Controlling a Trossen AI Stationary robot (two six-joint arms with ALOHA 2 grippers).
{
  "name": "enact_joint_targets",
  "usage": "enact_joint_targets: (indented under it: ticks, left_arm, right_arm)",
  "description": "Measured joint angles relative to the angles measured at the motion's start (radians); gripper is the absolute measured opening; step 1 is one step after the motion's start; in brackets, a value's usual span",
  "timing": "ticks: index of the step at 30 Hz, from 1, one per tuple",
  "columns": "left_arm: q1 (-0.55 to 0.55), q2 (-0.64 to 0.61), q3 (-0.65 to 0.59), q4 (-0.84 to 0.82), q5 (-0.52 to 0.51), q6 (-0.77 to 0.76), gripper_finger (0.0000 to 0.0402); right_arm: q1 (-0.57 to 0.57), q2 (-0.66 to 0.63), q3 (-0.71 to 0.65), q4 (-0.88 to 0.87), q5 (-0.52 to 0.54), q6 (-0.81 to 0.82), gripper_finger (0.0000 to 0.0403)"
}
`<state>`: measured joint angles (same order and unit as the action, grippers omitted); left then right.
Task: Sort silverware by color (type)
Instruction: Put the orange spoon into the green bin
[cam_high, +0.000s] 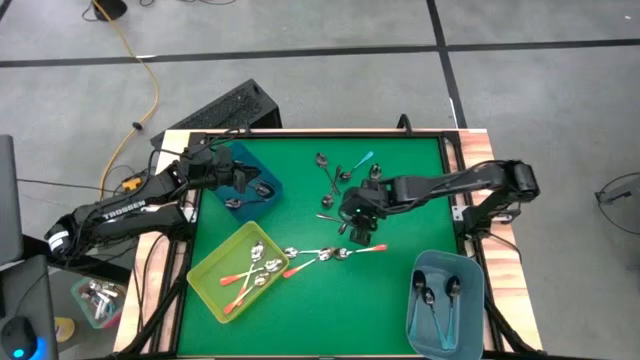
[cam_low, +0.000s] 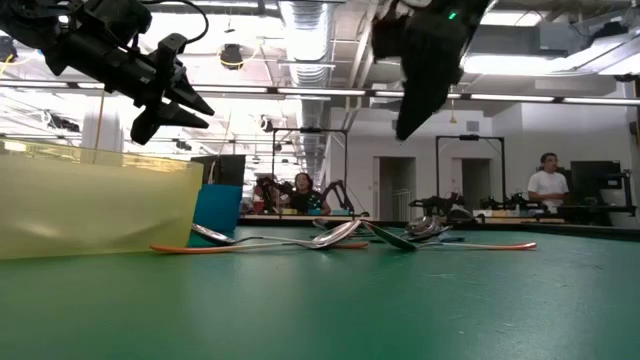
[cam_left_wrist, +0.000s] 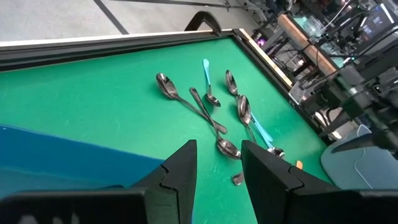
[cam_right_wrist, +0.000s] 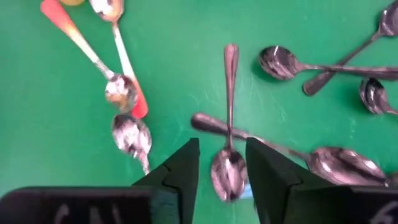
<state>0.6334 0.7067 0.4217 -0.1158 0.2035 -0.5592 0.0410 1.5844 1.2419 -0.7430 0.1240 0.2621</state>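
Silverware lies heaped mid-mat: a dark grey metal spoon (cam_right_wrist: 229, 124) sits between the parted, empty fingers of the right gripper (cam_right_wrist: 222, 174), crossing another spoon's handle (cam_right_wrist: 214, 126). Risk: closing may snag both. The left gripper (cam_left_wrist: 219, 168), open and empty, hovers over the dark blue plastic bin (cam_high: 262, 176).

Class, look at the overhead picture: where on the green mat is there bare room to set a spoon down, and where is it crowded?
Free: the strip between the yellow bin and the grey-blue bin, below the orange-handled spoons; also the far edge between the blue bin and the loose dark spoons. Crowded: mid-mat, under the right gripper.
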Motion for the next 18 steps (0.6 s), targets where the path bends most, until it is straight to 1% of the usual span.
enact_joint_targets:
  ticks: [6,11,18]
  left_arm:
    - [0.000,0.000,0.000,-0.004,-0.003,-0.010,0.0110]
    - [0.000,0.000,0.000,-0.002,-0.002,-0.027,0.0110]
    - [0.000,0.000,0.000,-0.002,-0.005,-0.043,0.0110]
  right_arm:
    - [0.032,-0.078,0.000,-0.015,0.003,0.049,0.0167]
    - [0.063,-0.123,0.000,0.001,0.009,0.052,0.0168]
    - [0.073,-0.186,0.000,0.015,0.013,0.052,0.0169]
